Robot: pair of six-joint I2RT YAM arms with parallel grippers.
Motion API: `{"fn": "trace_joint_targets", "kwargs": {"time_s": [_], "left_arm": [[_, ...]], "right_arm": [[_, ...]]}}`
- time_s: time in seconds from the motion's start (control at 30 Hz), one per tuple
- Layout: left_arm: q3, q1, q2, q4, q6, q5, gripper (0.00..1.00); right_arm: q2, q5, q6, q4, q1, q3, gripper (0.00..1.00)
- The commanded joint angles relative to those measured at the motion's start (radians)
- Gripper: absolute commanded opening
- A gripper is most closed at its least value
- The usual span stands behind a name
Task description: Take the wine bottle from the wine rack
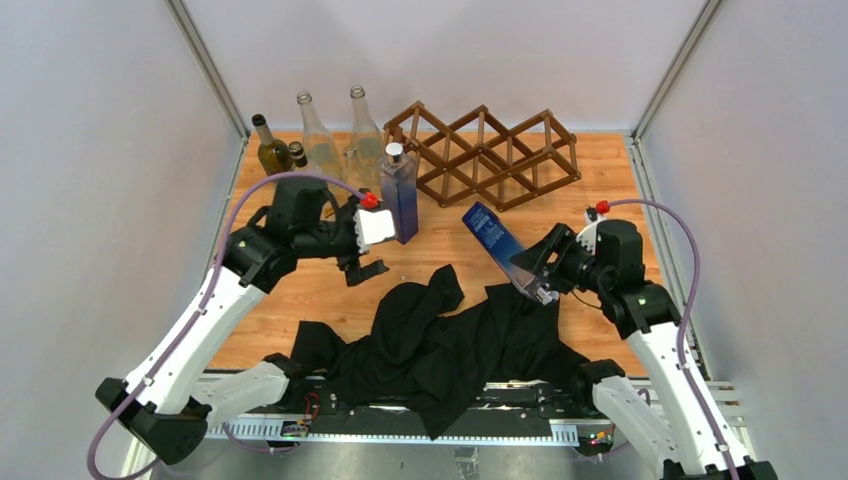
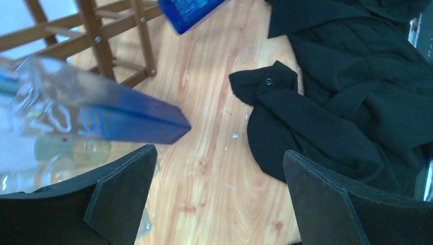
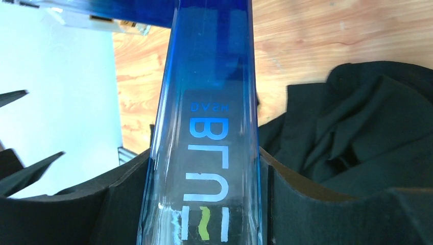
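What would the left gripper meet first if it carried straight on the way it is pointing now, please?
Probably the bare table, in the gap between the upright blue bottle and the black cloth; the open left gripper tilts downward, though depth is hard to judge.

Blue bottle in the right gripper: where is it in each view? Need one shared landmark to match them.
Top external: blue bottle right of centre, tilted, its lower end in the right gripper.
Left wrist: top edge, only one end showing; the blurred bottle at left is a different one.
Right wrist: centre, running top to bottom.
Shared landmark: black cloth.
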Motion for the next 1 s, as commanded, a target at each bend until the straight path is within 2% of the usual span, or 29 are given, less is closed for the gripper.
{"fn": "trace_joint_targets", "kwargs": {"time_s": [0.0,0.17,0.4,0.7,0.97], "left_arm": [[0.043,-0.123,0.056,-0.005,0.097,-0.097,1.0],[0.106,-0.244,0.138,-0.003,0.179,-0.134,1.0],[0.058,-0.339,0.145,0.003,0.299,-0.134,1.0],[-0.04,-0.407,0.081,0.09,0.264,-0.122,1.0],[-0.092,-0.415,0.068,0.124,0.233,-0.2,1.0]], "right_arm": [[0.046,-0.129,0.008,0.097,0.082,0.144,0.0],[0.128,-0.06,-0.019,0.004,0.249,0.244,0.0],[0.236,-0.051,-0.018,-0.105,0.373,0.402,0.0],[0.381,-0.085,0.011,-0.078,0.517,0.527,0.0],[0.471,-0.126,0.021,-0.031,0.583,0.622,0.0]]}}
